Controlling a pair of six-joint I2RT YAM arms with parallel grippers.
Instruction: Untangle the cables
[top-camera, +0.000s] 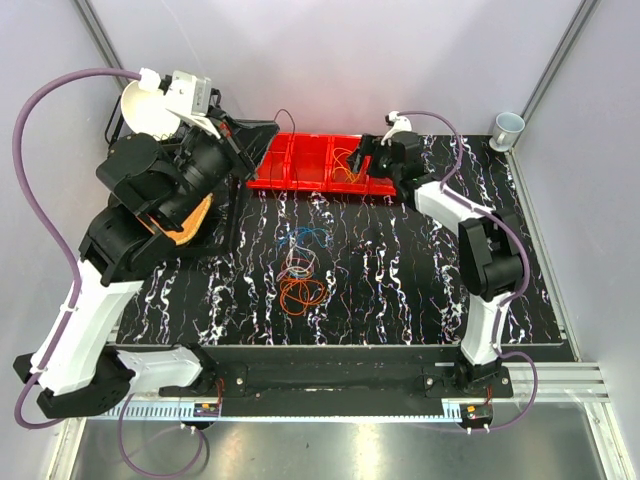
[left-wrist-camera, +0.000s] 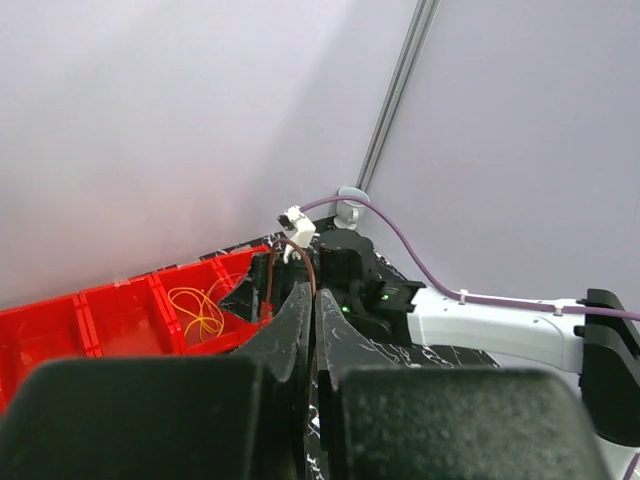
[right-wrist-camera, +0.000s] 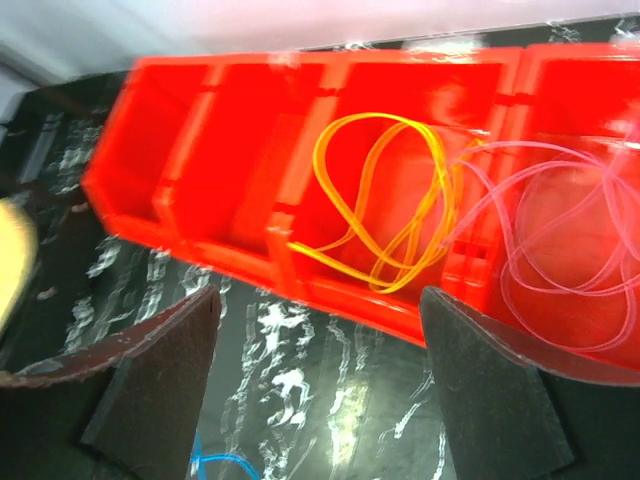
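Cables (top-camera: 302, 272) near the red tray (top-camera: 285, 160)
Orange, white and blue ones lie tangled in front of it; a yellow cable (right-wrist-camera: 385, 200) inside. Right tool (right-wrist-camera: 315, 330) wide; left tool (left-wrist-camera: 312, 300) pinches a brown cable (left-wrist-camera: 310, 262).

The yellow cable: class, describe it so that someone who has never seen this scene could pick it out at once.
Find the red divided tray at the far edge of the black marbled table. In one compartment lies the yellow cable, coiled in loose loops. Its neighbour, the pink cable in the adjoining compartment, is pale; this one is bright yellow.
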